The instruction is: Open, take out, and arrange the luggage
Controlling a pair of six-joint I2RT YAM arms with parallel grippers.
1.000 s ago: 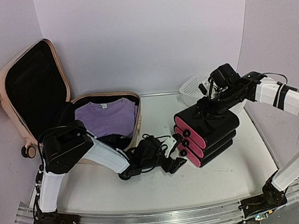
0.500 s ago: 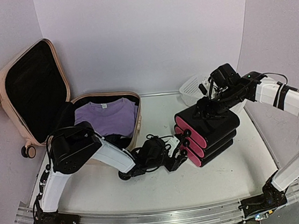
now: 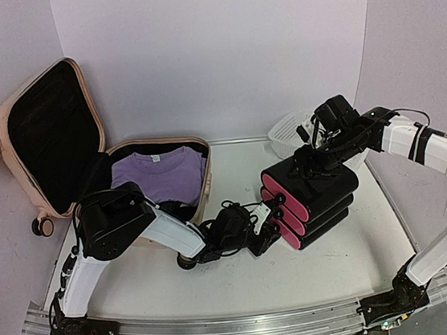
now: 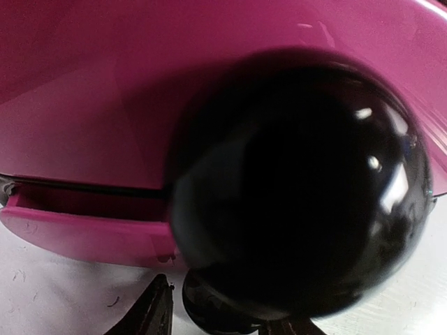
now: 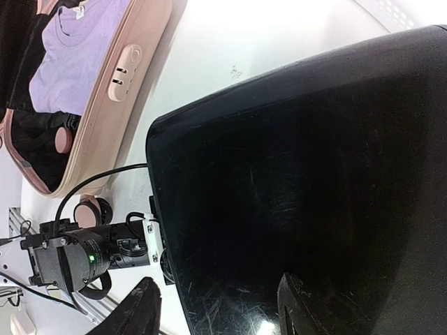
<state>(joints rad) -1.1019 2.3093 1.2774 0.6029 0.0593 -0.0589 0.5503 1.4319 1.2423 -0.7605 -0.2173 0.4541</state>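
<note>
Luggage (image 3: 43, 139) lying open at counter's (image 3: 244, 278) left rear, hard pink lid leaning upright, purple shirt (image 3: 160, 175) lying inside. Glossy black box (image 3: 323, 192) with magenta fronts standing before white mesh basket (image 3: 288, 134). Right hand (image 3: 310, 161) resting on box top, fingers spread. Left hand (image 3: 268, 229) crowding round black knob (image 4: 300, 188); cannot tell grip.

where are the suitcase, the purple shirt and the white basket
suitcase (image 3: 50, 131): top view, black lining of the open lid
shirt (image 3: 160, 179): top view, middle of the chest
basket (image 3: 286, 134): top view, mesh side wall
</note>
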